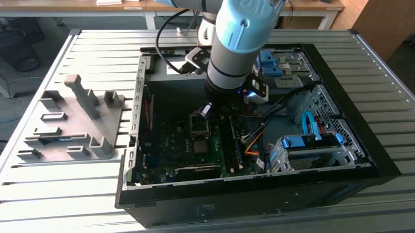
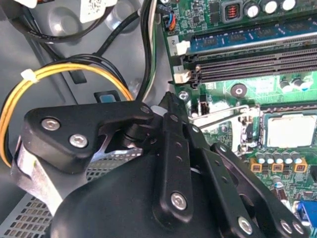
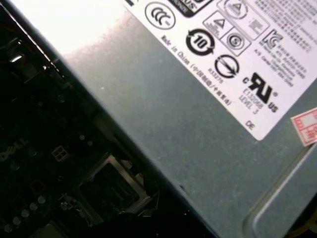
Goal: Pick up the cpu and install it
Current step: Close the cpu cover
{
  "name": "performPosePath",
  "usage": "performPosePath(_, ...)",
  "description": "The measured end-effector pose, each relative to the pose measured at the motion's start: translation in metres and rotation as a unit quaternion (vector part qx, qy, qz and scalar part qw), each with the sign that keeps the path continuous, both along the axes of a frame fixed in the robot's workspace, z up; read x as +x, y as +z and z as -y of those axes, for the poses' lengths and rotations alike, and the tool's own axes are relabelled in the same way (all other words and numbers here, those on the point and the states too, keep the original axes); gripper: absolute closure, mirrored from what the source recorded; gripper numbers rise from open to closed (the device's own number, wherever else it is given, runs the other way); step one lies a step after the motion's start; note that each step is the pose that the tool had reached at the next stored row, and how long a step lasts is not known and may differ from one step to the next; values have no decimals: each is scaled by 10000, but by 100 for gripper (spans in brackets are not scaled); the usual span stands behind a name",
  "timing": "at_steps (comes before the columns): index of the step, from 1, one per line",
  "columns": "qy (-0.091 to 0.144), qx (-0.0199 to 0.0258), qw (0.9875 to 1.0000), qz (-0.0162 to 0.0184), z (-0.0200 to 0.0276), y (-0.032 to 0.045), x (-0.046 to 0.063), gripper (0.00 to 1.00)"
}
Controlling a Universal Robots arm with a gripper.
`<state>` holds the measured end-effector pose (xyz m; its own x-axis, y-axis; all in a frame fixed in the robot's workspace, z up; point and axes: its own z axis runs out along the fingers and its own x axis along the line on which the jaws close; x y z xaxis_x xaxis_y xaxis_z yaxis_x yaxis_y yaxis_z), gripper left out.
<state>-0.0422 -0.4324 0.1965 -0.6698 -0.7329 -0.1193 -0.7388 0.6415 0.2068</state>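
The cpu [image 2: 291, 130] is a small tan-silver square lying flat in the motherboard's socket, with the socket's metal retention frame [image 2: 223, 113] swung open beside it. In the second wrist view my black gripper [image 2: 166, 101] has its fingers drawn together at the tip, a short way off from the cpu and not touching it, with nothing visibly held. In the exterior view the gripper [image 1: 206, 109] hangs inside the open computer case [image 1: 363, 160], just above the socket area [image 1: 198, 126]. The first wrist view shows the dark socket frame [image 3: 111, 187].
A big grey metal box with a white label [image 3: 208, 114] sits close beside the arm. Memory slots [image 2: 247, 62] with a stick [image 2: 247, 37] and yellow cables [image 2: 59, 73] lie near the gripper. A grey parts fixture [image 1: 71, 121] stands at the exterior view's left.
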Motion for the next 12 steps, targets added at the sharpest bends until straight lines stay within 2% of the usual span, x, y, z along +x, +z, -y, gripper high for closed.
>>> performPosePath(6,0,-1,10000,24,5,15,-35,90)
performPosePath(12,1,0,10000,44,5,74,-51,90)
